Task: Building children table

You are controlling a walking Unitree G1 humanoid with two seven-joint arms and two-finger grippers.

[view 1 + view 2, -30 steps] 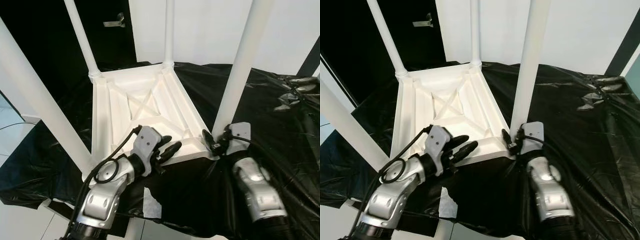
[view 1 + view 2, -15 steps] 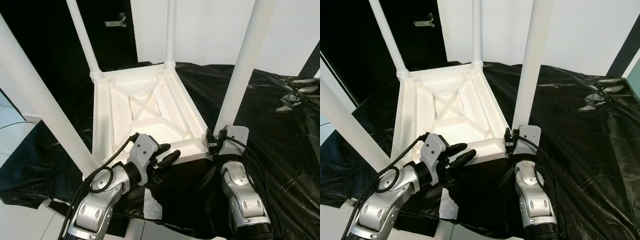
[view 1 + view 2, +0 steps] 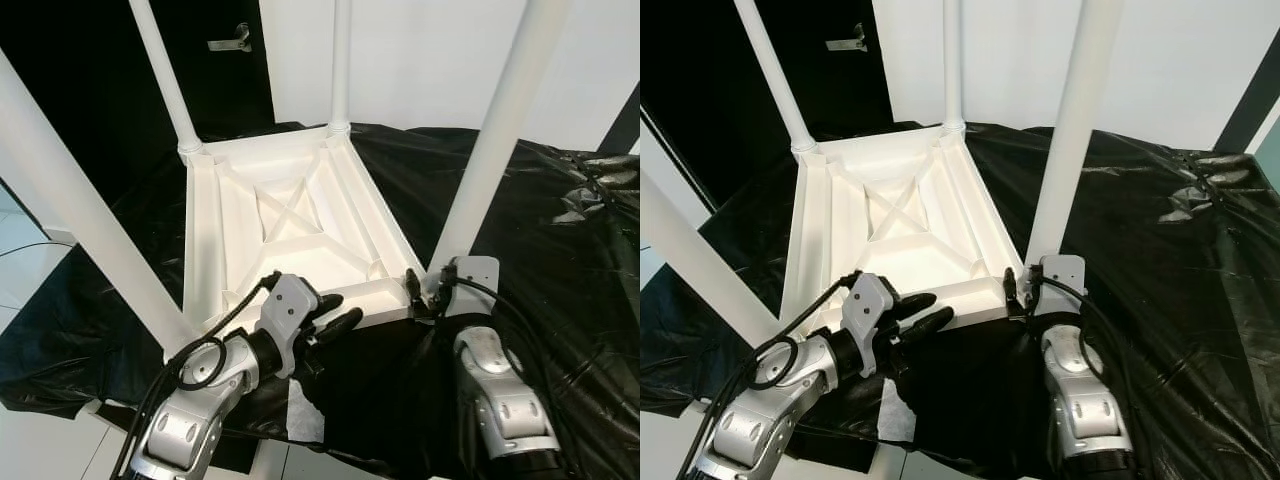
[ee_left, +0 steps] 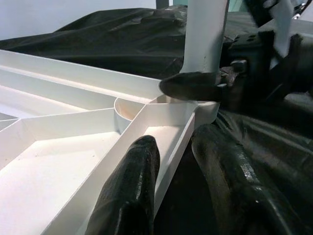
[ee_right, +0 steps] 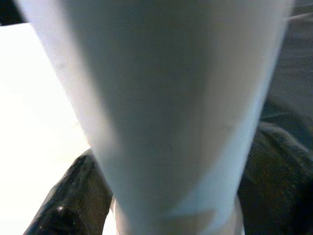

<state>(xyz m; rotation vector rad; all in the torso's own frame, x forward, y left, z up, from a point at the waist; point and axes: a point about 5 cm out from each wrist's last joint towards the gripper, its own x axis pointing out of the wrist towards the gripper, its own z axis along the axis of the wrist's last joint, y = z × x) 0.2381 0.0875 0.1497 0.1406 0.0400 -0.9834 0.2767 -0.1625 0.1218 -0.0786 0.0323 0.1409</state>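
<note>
A white children's table point(image 3: 205, 240) lies upside down on a black sheet, its legs pointing up. My left gripper point(image 3: 333, 312) is at the near rim, open, one finger point(image 4: 129, 196) inside the rim wall and the other point(image 4: 230, 181) outside it. My right gripper point(image 3: 424, 290) is at the near right corner, shut on the base of the near right leg point(image 3: 490, 140). In the right wrist view this leg point(image 5: 166, 98) stands close up with a dark finger point(image 5: 68, 200) beside it. One right finger point(image 4: 190, 85) presses the leg's foot in the left wrist view.
Black plastic sheet point(image 3: 520, 200) covers the work surface and is crumpled at the far right point(image 3: 600, 190). The other legs rise at near left point(image 3: 80, 220), far left point(image 3: 165, 75) and the far corner point(image 3: 340, 60). A white scrap point(image 3: 305, 412) lies by the front edge.
My left gripper has dropped slightly toward the near rim. The right arm has shifted at the leg's base, and the near right leg's top leans a little further right.
</note>
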